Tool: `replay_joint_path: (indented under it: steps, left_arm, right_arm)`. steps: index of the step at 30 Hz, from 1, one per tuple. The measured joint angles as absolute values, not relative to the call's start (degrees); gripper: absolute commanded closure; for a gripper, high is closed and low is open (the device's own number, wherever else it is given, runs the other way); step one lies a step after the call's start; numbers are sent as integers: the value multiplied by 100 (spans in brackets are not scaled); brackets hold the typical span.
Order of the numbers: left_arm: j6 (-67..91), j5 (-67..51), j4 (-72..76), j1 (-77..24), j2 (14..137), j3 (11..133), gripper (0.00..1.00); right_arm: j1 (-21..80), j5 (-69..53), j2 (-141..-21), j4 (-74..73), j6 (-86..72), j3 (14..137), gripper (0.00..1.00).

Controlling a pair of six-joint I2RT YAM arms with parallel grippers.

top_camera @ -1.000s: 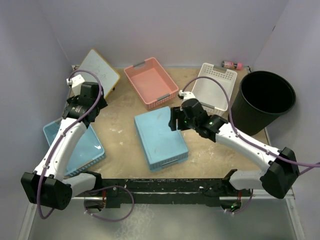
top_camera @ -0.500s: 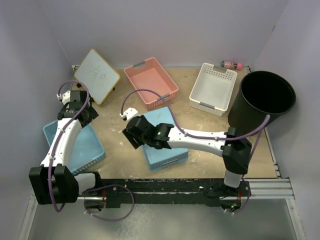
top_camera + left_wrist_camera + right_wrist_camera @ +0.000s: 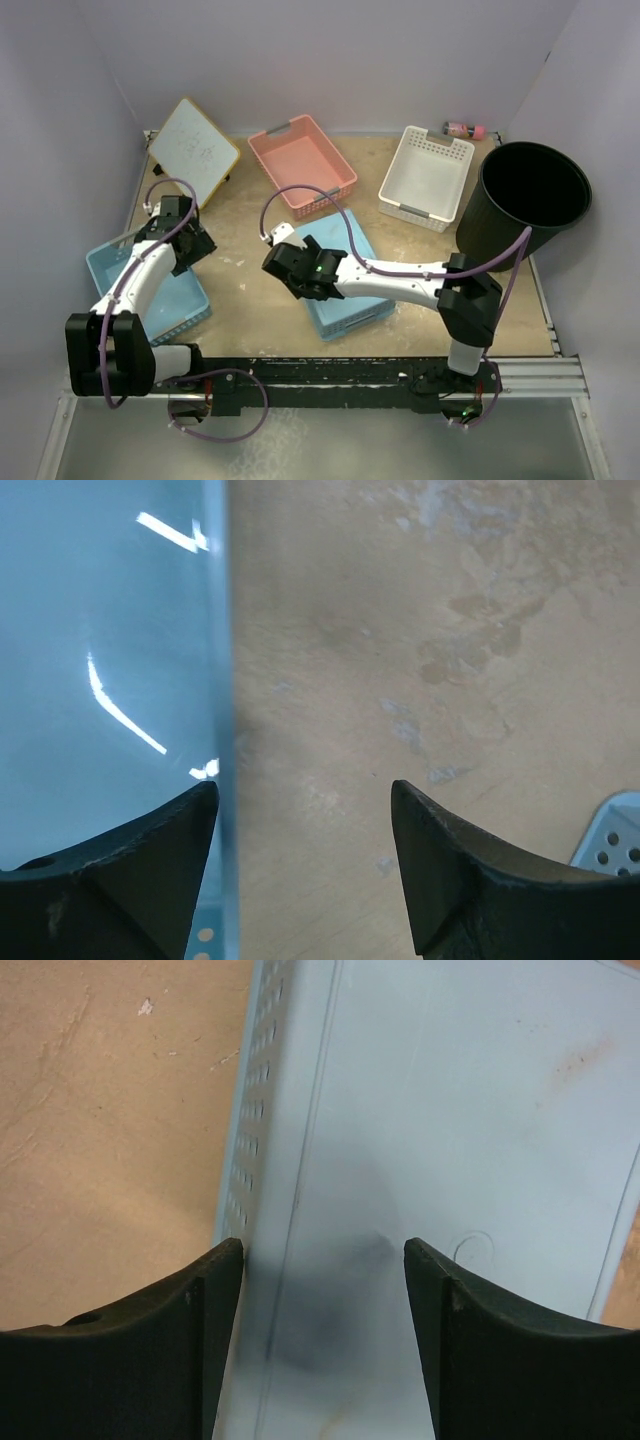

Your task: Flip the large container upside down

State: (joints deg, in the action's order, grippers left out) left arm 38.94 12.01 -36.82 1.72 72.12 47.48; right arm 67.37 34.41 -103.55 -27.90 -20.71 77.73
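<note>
The large container point(image 3: 530, 200) is a round black tub standing upright, mouth up, at the table's right edge; neither wrist view shows it. My right gripper point(image 3: 284, 262) is far from it, at the table's middle, open and empty over the left edge of an upturned blue basket point(image 3: 350, 312). In the right wrist view the right gripper point(image 3: 323, 1250) hovers over that basket's flat bottom point(image 3: 470, 1120). My left gripper point(image 3: 195, 243) is open and empty at the left. In the left wrist view the left gripper point(image 3: 302, 790) spans bare table beside another blue basket point(image 3: 100, 630).
A blue basket point(image 3: 165, 300) lies under the left arm. A pink basket point(image 3: 300, 165) and a white perforated basket point(image 3: 428, 178) stand at the back. A whiteboard point(image 3: 193, 150) leans at the back left. A small bottle point(image 3: 464, 129) lies by the back wall.
My left gripper has moved nearer and to the right, to the left blue basket's edge. My right gripper has shifted slightly left, and the upturned blue basket has slid a little right and nearer.
</note>
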Motion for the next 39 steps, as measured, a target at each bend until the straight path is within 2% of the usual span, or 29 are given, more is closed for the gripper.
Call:
replay_joint_path:
  steps: [3,7,12,20,29,34,39]
  left_arm:
    - [3900,1229,-3645,-226,7214,4735,39]
    - [3975,1232,-3577,-639,7238,4698,65]
    - [4010,1234,-3542,-679,7244,4604,99]
    - [3997,864,-3618,-703,7170,4775,100]
    - [4362,-733,-3607,-731,6346,5627,100]
    - [4915,-1831,-2860,-755,6090,5723,100]
    - [5673,-2493,-1566,-766,5966,5089,100]
  right_arm:
    - [6737,3435,-10165,-2864,-2156,7703,30]
    - [6716,3385,-9736,-2847,-2211,7557,29]
    - [6567,3358,-9284,-2755,-2231,7535,29]
    - [5660,3002,-9002,-2617,-2346,7290,29]
    - [5164,2877,-8799,-2622,-2473,7100,29]
    - [5048,2886,-8615,-2609,-2493,7098,29]
    - [5006,2891,-8584,-2576,-2508,7070,29]
